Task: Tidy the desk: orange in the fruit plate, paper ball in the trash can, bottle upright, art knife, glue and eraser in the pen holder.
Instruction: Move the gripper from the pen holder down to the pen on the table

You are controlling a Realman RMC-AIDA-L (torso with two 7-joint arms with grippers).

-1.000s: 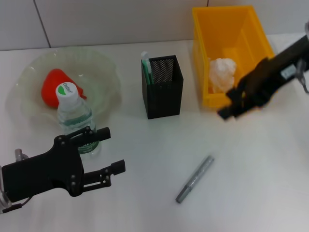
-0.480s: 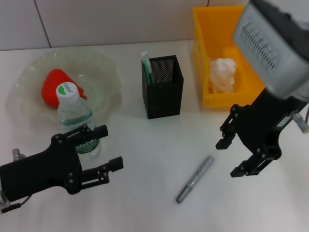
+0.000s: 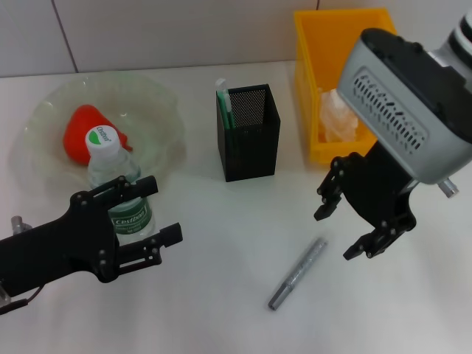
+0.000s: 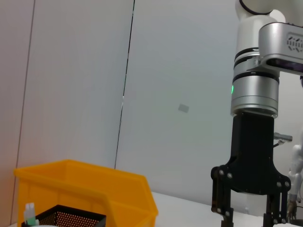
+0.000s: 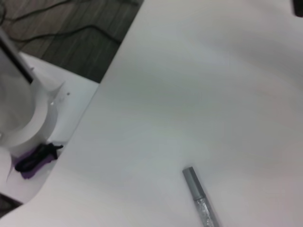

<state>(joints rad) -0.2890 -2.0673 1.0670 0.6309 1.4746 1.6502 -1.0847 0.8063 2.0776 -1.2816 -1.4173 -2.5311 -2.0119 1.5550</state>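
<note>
My right gripper (image 3: 339,230) is open and hangs just right of the grey art knife (image 3: 297,274), which lies on the table and also shows in the right wrist view (image 5: 200,196). At the front left, my open left gripper (image 3: 162,209) partly covers the upright bottle (image 3: 110,173). The orange (image 3: 80,130) lies in the fruit plate (image 3: 158,110). The paper ball (image 3: 335,118) sits in the yellow trash can (image 3: 324,51). A green-and-white stick (image 3: 223,99), the glue by its look, stands in the black mesh pen holder (image 3: 248,136). The eraser is out of view.
The left wrist view shows the trash can (image 4: 94,189), the pen holder's rim (image 4: 71,220) and my right gripper (image 4: 248,220) farther off. The right wrist view shows the table's edge (image 5: 85,123) and floor beyond it.
My right arm swung from the trash can down over the table beside the art knife. My left gripper shifted a little farther up against the bottle.
</note>
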